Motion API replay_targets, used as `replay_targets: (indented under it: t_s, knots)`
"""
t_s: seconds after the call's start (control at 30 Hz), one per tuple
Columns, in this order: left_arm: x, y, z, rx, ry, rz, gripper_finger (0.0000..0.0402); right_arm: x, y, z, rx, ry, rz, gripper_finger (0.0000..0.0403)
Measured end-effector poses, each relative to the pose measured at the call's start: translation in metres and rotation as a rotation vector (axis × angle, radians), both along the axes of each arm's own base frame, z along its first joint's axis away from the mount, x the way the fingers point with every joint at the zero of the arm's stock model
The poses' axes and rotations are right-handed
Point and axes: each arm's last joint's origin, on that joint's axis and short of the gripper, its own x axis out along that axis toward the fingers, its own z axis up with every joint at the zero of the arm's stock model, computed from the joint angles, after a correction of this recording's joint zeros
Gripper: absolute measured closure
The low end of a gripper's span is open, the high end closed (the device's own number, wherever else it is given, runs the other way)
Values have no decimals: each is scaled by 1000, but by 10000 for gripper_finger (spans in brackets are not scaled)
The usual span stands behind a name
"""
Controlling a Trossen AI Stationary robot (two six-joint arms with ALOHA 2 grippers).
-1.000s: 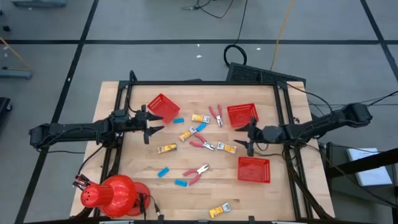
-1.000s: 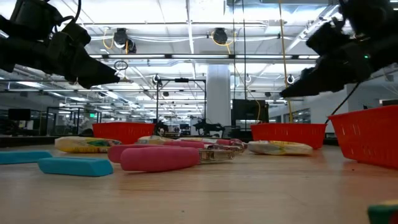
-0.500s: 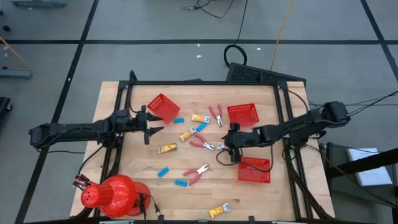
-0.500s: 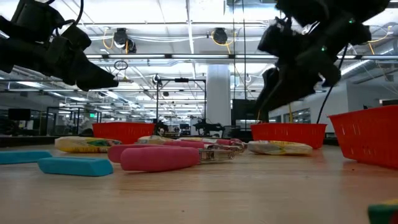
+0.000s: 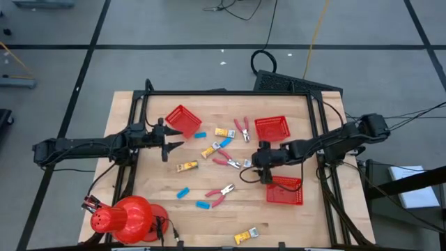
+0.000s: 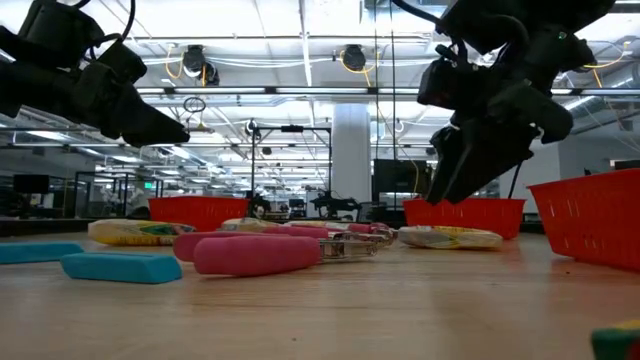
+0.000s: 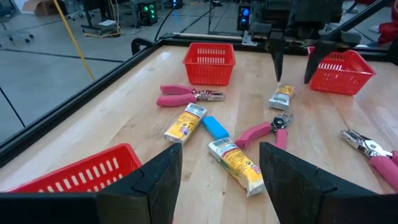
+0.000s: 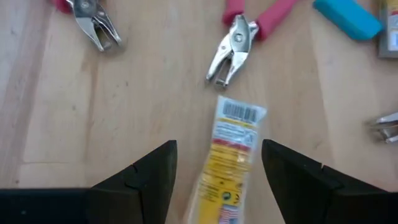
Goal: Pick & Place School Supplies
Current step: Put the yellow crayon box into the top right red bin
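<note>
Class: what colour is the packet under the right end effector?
Yellow and white packet, clearest in the right wrist view.

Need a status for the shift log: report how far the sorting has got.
Done: nothing visible. No supplies show in the three baskets; blue erasers, packets and pliers all lie on the table.
In hand: the right claw, open and empty, hangs over a yellow packet.
Left: every item. The left claw waits open by the left basket.

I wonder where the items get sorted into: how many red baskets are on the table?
3, seen from above: the upper-left basket, the upper-right basket, and the lower-right basket. None appears hidden.
</note>
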Motion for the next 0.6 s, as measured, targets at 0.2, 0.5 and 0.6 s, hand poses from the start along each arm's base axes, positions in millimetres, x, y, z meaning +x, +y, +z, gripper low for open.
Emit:
replay_targets:
  t_s: [0.2, 0.5, 0.6]
  knots:
    - [0, 0, 0, 1, -1, 1, 183, 4, 1, -15, 12, 49, 7, 174]
    - [0, 0, 0, 6, -1, 1, 183, 10, 1, -24, -13, 39, -10, 174]
    - [0, 0, 0, 5, 0, 0, 183, 10, 1, -25, -20, 48, -15, 174]
